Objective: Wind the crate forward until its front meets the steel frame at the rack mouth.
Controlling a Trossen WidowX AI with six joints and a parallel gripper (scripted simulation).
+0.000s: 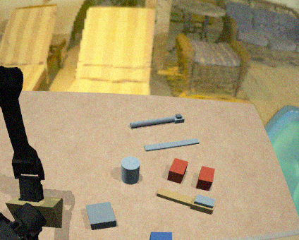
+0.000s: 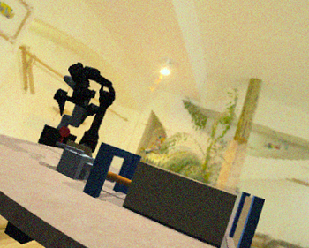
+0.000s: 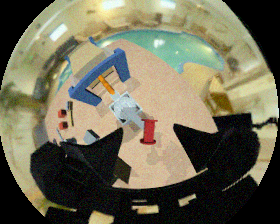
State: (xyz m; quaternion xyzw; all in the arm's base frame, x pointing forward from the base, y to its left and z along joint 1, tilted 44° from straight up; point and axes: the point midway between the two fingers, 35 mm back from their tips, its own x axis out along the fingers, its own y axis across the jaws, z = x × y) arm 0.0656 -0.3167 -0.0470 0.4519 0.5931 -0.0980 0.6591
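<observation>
Two red blocks (image 1: 178, 170) (image 3: 61, 113), one blue-grey cylinder (image 1: 130, 171), one square slab (image 1: 101, 215), one square-headed rod (image 1: 153, 122), one flat strip (image 1: 171, 145), one tan paddle-shaped piece (image 1: 174, 196) — and, beyond the bench (image 1: 88, 141) (image 2: 19, 172) (image 3: 165, 90), two striped sun loungers (image 1: 116, 39) — one wicker armchair (image 1: 213, 75).

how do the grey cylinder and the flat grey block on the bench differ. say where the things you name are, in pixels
The grey cylinder (image 1: 130, 170) is round, while the flat grey block (image 1: 101, 214) is square-cornered. The cylinder stands tall for its width; the block lies low and broad. The cylinder is a lighter, bluer grey on top than the block. Both are plain and rest directly on the bench (image 1: 88, 141).
</observation>
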